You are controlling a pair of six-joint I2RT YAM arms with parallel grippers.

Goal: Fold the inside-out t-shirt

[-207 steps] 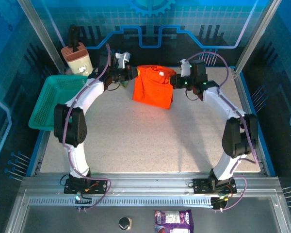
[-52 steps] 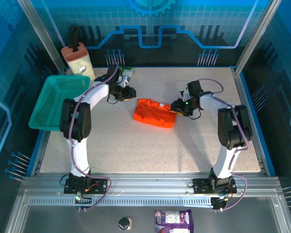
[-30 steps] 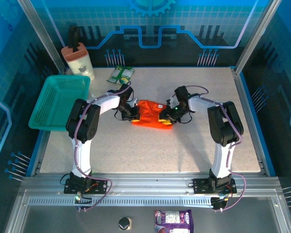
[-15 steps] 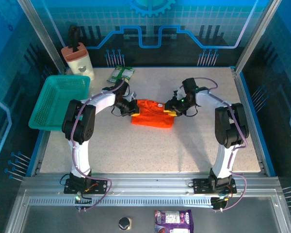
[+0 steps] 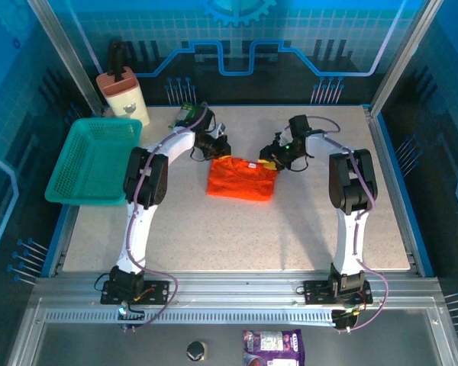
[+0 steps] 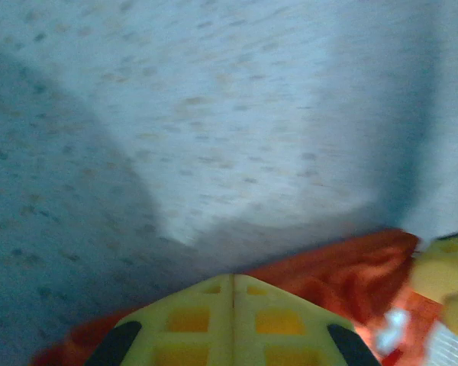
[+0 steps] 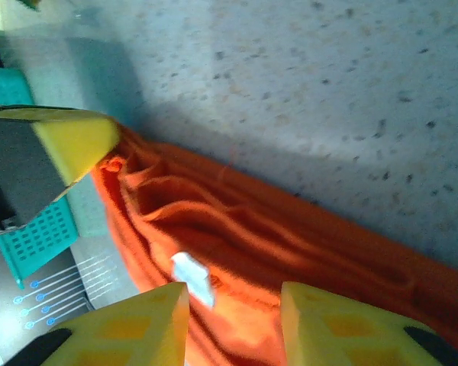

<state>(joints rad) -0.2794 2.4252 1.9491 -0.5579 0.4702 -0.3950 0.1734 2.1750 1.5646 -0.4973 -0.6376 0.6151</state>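
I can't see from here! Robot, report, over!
Left fingers shut on t-shirt. Right fingers straddle its edge, grip unclear. Lies flat on table. Basket well aside.

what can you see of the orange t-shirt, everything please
The t-shirt is bright orange-red soft cloth, wrinkled, folded into a rough rectangle lying flat on the speckled table. A white tag shows near its far edge. The left gripper, jaws shut, is at its far-left corner; the right gripper straddles the far-right one.

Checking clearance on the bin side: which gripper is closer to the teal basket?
Left. The left gripper is at the far left corner of the shirt, on the side toward the basket. The right gripper is at the shirt's far right corner, farther off.
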